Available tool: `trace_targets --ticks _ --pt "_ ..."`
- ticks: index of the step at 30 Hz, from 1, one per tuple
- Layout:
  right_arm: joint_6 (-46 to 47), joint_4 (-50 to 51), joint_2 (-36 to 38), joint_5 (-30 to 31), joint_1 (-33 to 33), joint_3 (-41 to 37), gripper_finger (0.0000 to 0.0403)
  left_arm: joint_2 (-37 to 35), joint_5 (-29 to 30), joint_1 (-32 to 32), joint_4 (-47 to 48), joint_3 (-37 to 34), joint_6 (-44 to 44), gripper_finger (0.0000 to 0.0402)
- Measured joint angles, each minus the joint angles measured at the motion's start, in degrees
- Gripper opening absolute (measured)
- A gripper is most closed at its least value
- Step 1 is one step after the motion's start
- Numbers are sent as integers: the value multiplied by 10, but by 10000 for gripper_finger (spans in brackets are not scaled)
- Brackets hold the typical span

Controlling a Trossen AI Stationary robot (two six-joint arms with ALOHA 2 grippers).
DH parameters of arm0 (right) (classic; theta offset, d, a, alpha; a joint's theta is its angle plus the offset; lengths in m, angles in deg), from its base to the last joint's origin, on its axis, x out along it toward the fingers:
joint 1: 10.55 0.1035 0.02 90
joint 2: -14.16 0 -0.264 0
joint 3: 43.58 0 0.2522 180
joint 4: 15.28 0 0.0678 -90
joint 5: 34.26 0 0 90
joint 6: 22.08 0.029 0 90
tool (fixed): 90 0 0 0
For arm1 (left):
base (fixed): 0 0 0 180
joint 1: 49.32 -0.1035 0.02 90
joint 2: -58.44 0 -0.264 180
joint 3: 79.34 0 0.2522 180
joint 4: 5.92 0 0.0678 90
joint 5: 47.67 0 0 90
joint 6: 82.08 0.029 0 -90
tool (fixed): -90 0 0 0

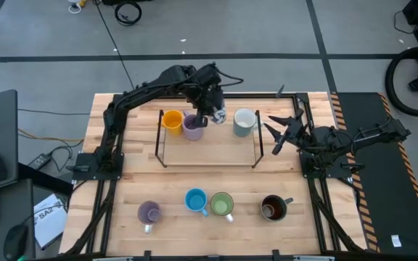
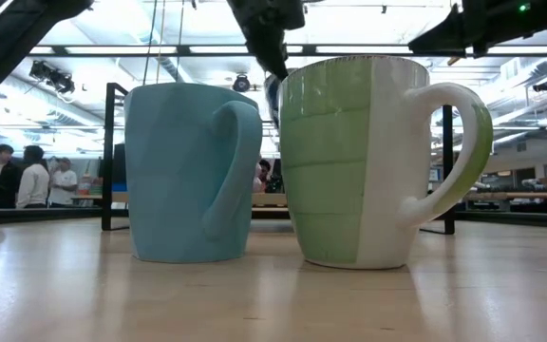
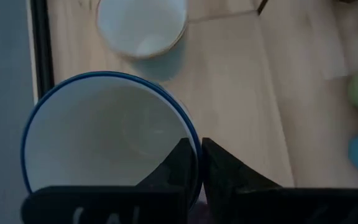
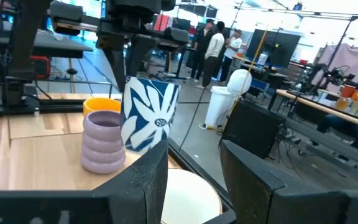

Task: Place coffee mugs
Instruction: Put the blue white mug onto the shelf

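left claw (image 1: 214, 111) clamped, right claw (image 1: 276, 135) spread

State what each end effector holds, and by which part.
Left end effector: the white patterned mug, pinched by its rim. Right end effector: nothing.

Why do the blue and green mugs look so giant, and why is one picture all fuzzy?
In the low view the blue mug and green mug sit right by the camera. The left wrist view blurs because the left arm is moving.

left gripper (image 3: 199, 163) is pinched tight on the rim of the blue-rimmed white mug (image 3: 104, 134), with a pale mug (image 3: 142, 26) sitting just past it on the wood shelf (image 3: 241, 93)
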Motion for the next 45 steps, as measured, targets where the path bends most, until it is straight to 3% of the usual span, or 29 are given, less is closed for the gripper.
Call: trace_targets --ticks 15,35,45 --pt "7 3 0 -20 4 0 154 44 6 34 1 0 9 29" --pt "6 7 0 -4 38 0 154 111 61 51 9 -1 -3 29" --pt "10 8 0 -5 38 0 154 112 74 53 4 -1 -13 29"
